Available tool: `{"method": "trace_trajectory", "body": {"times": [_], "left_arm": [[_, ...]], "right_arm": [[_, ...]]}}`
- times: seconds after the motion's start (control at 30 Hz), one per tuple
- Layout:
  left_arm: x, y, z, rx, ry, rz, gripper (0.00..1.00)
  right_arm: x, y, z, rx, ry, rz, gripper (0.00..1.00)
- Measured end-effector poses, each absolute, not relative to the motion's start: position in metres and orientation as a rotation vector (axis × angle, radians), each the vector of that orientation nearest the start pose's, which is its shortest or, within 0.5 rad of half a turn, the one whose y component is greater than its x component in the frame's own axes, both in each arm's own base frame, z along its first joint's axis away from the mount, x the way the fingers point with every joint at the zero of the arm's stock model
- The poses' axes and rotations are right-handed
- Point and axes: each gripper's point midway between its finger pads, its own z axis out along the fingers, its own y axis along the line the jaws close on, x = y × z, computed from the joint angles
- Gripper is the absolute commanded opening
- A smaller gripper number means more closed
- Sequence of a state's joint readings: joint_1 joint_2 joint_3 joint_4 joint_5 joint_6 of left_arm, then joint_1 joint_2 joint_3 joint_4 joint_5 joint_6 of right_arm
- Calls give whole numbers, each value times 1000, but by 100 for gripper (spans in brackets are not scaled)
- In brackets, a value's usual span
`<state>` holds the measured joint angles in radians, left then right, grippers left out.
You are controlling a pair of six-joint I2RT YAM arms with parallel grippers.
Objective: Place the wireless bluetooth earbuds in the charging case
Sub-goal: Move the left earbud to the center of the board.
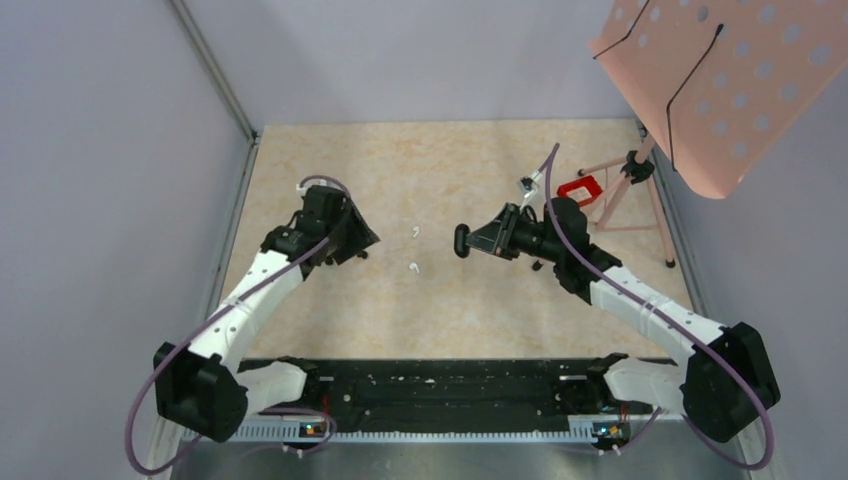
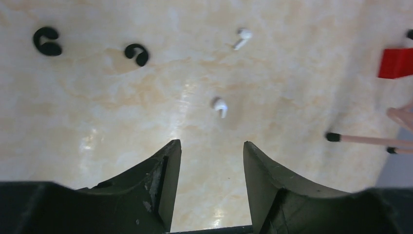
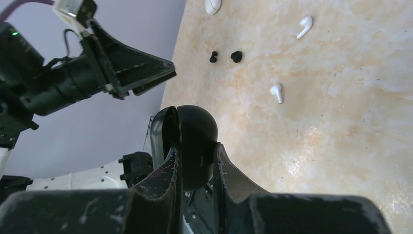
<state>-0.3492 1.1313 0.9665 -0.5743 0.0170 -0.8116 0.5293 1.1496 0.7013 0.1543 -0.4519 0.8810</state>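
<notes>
My right gripper (image 1: 472,240) (image 3: 195,147) is shut on a black rounded charging case (image 1: 461,240) (image 3: 196,124) and holds it above the table; its lid (image 3: 159,129) looks ajar on the left side. Two white stemmed earbuds (image 1: 416,232) (image 1: 412,267) lie on the table between the grippers, also in the right wrist view (image 3: 305,27) (image 3: 276,92) and the left wrist view (image 2: 242,38) (image 2: 220,106). Two black rounded earbuds (image 2: 47,41) (image 2: 137,53) (image 3: 213,57) (image 3: 236,56) lie further off. My left gripper (image 1: 362,245) (image 2: 210,144) is open and empty, high above the table, to the left of the white buds.
A pink stand with thin legs (image 1: 640,210) (image 2: 370,140) and a perforated pink panel (image 1: 730,70) stands at the back right, with a red object (image 1: 580,188) (image 2: 395,62) beside it. A white rounded object (image 3: 212,5) shows at the top edge of the right wrist view. Grey walls enclose the table.
</notes>
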Motion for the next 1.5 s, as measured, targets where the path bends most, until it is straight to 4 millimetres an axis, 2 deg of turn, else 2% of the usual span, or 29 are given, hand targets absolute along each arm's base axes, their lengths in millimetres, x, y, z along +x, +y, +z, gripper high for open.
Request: {"method": "trace_trajectory", "body": {"times": [0.2,0.3,0.47,0.6,1.17,1.37,1.5], "left_arm": [[284,-111,112,-746,2523,-251,53],[283,-102,88,-822,2611,-83,51],[299,-99,60,-869,2676,81,53],[300,-94,50,-877,2687,144,56],[342,-88,30,-874,2653,218,53],[345,-91,24,-867,2662,201,49],[347,-100,23,-845,2680,144,49]], "right_arm": [[257,271,211,15,2091,1329,0],[256,270,210,11,2096,1323,0],[255,270,209,9,2101,1319,0],[253,268,210,5,2103,1310,0],[250,264,216,-8,2084,1295,0],[251,263,216,-6,2082,1293,0],[251,263,216,-5,2083,1293,0]]}}
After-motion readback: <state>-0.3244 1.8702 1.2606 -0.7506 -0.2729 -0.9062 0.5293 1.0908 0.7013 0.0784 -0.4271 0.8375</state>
